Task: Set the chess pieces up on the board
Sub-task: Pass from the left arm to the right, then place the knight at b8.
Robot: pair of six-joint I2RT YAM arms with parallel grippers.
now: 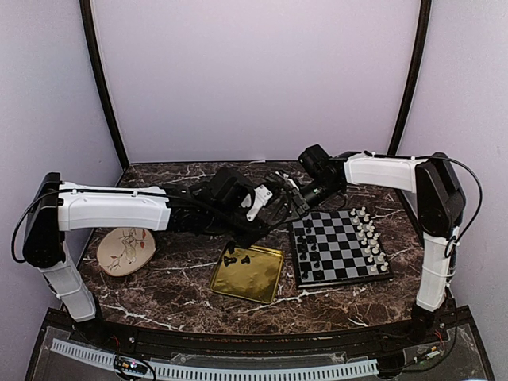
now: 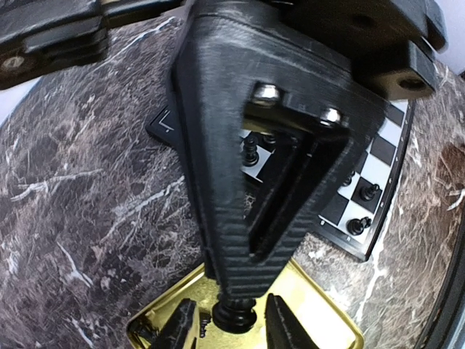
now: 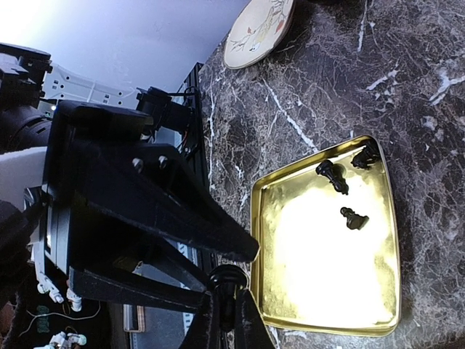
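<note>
Tool of right arm (image 3: 226, 309) pinches black piece (image 3: 226, 279).

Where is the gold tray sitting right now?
In the top view the gold tray lies mid-table, just left of the board and right of the floral plate, with a few black chess pieces in its far-left corner.

Left tool (image 2: 232, 329) spread, right tool (image 3: 227, 320) pinched shut, meeting tip to tip.
</note>
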